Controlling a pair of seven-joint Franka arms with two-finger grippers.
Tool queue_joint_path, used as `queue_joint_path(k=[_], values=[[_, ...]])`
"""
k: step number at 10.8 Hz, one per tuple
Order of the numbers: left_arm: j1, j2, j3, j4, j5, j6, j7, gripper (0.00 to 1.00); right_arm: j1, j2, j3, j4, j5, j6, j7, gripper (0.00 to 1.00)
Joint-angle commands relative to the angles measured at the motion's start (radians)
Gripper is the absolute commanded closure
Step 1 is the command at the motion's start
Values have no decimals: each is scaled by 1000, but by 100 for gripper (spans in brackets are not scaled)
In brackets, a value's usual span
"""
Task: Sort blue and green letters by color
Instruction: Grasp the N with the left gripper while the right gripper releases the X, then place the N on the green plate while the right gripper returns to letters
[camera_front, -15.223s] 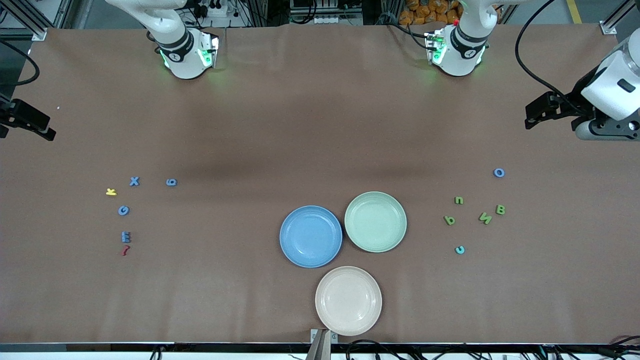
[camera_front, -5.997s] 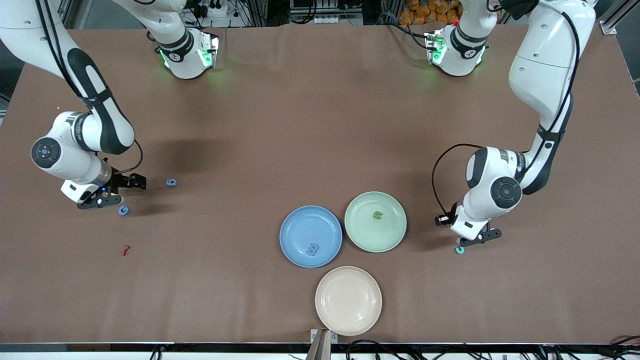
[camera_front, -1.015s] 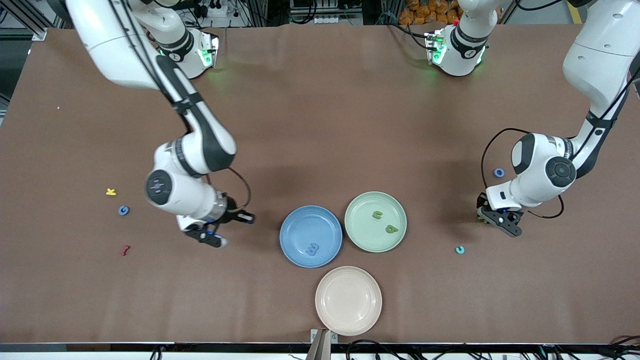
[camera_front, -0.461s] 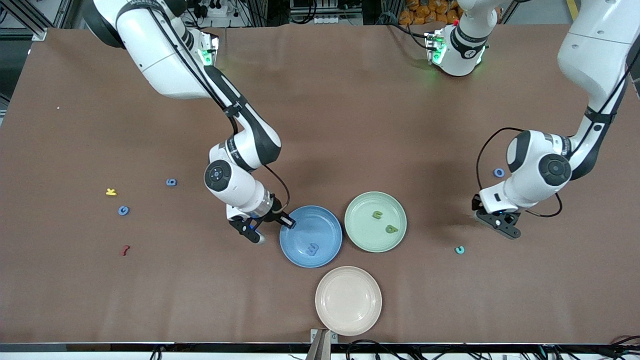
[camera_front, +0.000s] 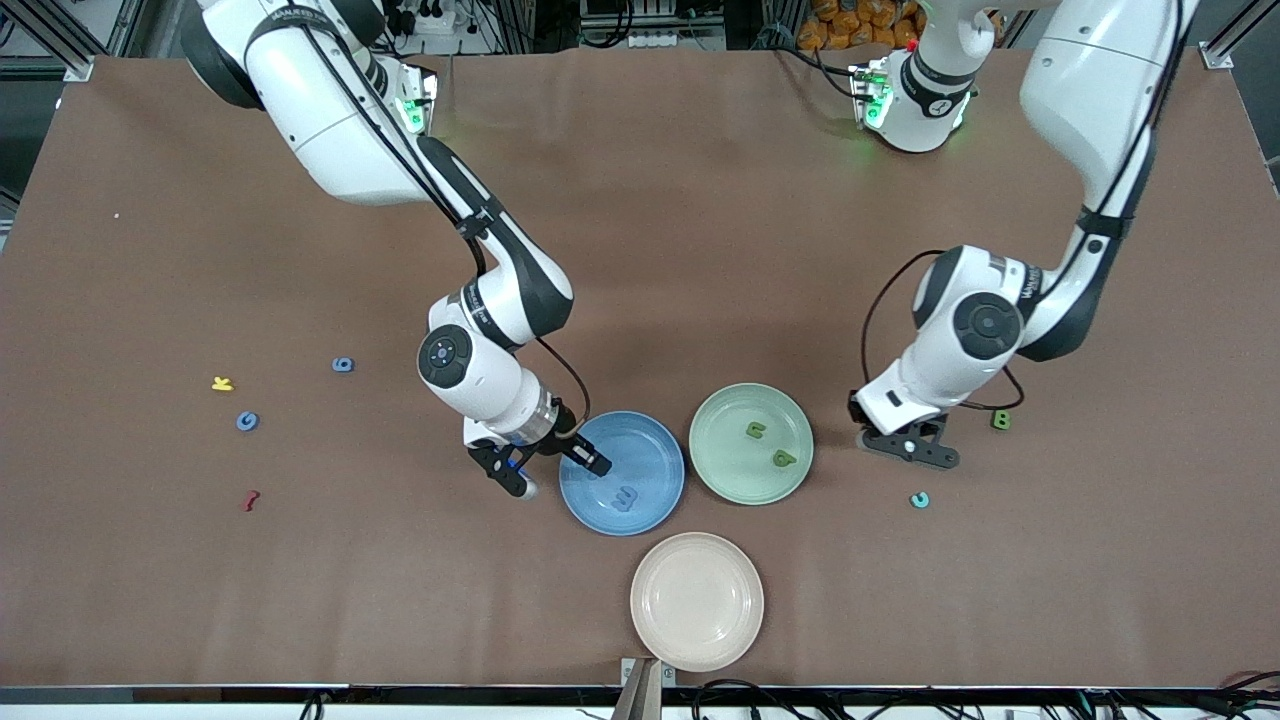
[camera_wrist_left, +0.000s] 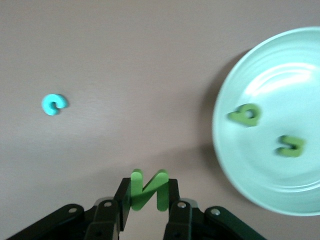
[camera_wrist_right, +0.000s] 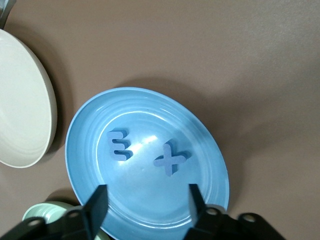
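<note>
Left gripper (camera_wrist_left: 145, 200) pinches the green N (camera_wrist_left: 148, 189) squarely across its width, lower centre of frame; could slip short of the green plate (camera_wrist_left: 235, 165). Right gripper (camera_wrist_right: 145, 197) hangs open and empty over the blue plate (camera_wrist_right: 85, 130).

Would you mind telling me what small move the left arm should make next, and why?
Probably carry on toward the green plate and open over it. The left gripper is shut on the green N above bare table beside that plate, where two green letters already lie.
</note>
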Motion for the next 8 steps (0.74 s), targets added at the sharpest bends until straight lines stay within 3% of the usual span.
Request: queue_joint_path(k=[1,2,4,8], values=[[-147,35,71,124,-93,-100,-160,100,-17,0,-15,10,-212,-129,5,0],[-188,44,91,153,-124,-114,-198,100,-32,-11,-15,7,-271,-187,0,0],[-262,83,119,196,-203,-118,-264,100,-71,-58,-13,-45,-278,-232,-100,0],[-327,172,125,287,-215,-118,-418,100,-167,-250,-13,-308,-279,-211,-325,0]])
